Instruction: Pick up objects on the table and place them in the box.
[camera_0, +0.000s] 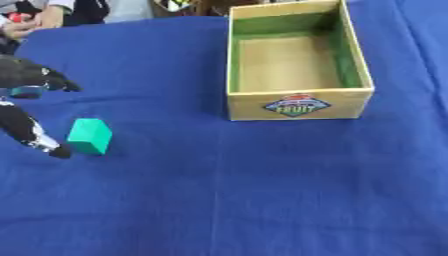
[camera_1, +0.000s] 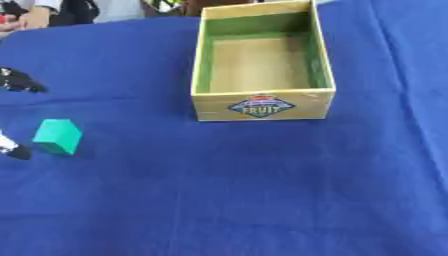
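On the near left of the blue cloth (camera_0: 262, 190), a green block (camera_0: 89, 135) lies on the table. The left hand (camera_0: 31, 131) comes in from the left edge with its fingers spread and holding nothing: one fingertip sits just beside the block's near left corner, another hangs farther back, well apart from it. Farther and to the right stands the wooden box (camera_0: 297, 104), green inside.
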